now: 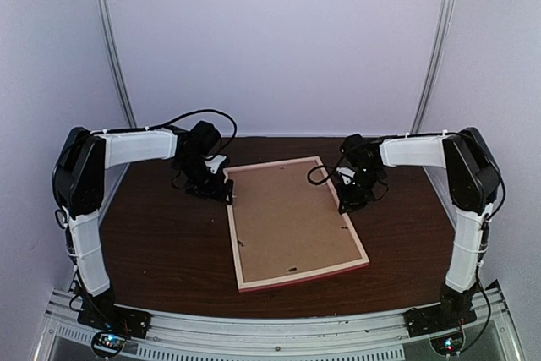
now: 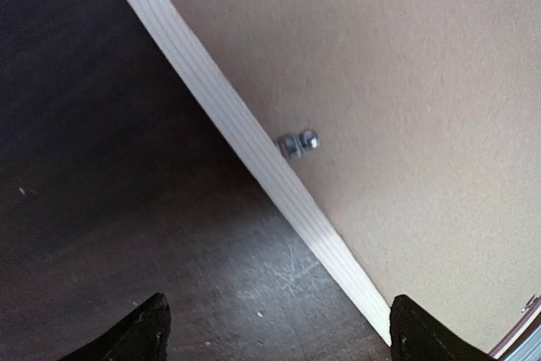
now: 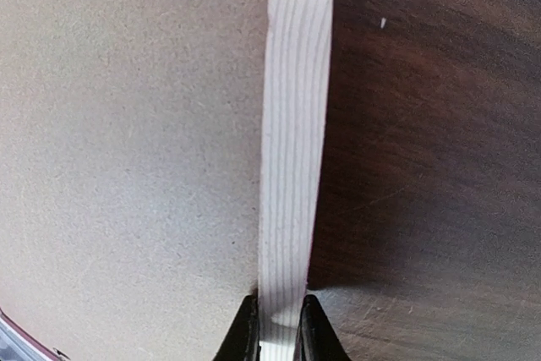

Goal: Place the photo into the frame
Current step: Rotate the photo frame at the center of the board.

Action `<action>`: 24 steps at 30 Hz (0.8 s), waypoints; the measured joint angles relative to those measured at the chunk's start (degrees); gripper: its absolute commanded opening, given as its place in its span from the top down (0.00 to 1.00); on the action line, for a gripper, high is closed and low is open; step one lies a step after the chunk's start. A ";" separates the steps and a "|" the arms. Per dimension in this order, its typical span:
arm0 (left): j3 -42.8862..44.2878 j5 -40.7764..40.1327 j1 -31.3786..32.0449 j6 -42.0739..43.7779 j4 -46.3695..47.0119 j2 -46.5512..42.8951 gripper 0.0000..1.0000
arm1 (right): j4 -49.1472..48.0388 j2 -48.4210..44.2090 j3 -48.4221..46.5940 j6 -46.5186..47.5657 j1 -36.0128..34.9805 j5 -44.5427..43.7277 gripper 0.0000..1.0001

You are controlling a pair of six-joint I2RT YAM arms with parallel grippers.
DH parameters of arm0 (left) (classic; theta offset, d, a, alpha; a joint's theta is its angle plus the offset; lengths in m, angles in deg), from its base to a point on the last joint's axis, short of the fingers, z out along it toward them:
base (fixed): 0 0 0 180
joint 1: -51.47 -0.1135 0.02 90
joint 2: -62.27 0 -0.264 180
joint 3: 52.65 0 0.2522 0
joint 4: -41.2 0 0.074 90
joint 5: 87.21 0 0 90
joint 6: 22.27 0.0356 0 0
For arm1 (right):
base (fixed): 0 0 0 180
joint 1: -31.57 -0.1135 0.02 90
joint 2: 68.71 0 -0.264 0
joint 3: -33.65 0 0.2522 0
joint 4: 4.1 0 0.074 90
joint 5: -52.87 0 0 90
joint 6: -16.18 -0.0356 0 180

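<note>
Item: frame (image 1: 303, 274), face-down at centre of the top view, brown backing board (image 1: 292, 221) uppermost; photo not in view. Judged rigid, light, thin-railed; best pinched at a rail. Right gripper (image 3: 276, 327) pinches the right-hand rail. Left gripper (image 2: 279, 320) spread wide over the upper-left rail, holding nothing.

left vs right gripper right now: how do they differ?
The left gripper is wide open; the right gripper is shut on the frame's pale wood edge. The left gripper sits by the frame's far left corner, the right gripper at its right side. Both point down at the frame and its brown backing board.
</note>
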State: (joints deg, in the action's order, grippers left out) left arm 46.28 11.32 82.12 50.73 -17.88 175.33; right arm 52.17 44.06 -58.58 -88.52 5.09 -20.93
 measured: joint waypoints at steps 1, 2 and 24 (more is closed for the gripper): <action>1.36 -0.17 -0.57 0.90 0.26 0.37 0.09 | 1.29 0.83 -1.31 1.57 0.37 0.28 0.98; 2.95 -0.35 -1.01 1.95 0.37 1.03 0.08 | 2.82 1.79 -2.97 3.72 0.61 0.66 0.97; 29.27 -3.08 -2.54 24.85 -6.69 22.12 0.35 | 10.47 6.71 -13.99 18.64 0.48 12.04 0.62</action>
State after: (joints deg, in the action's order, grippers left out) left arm 75.55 8.24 79.59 75.58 -24.57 197.44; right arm 62.64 50.77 -72.57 -69.88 5.57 -8.88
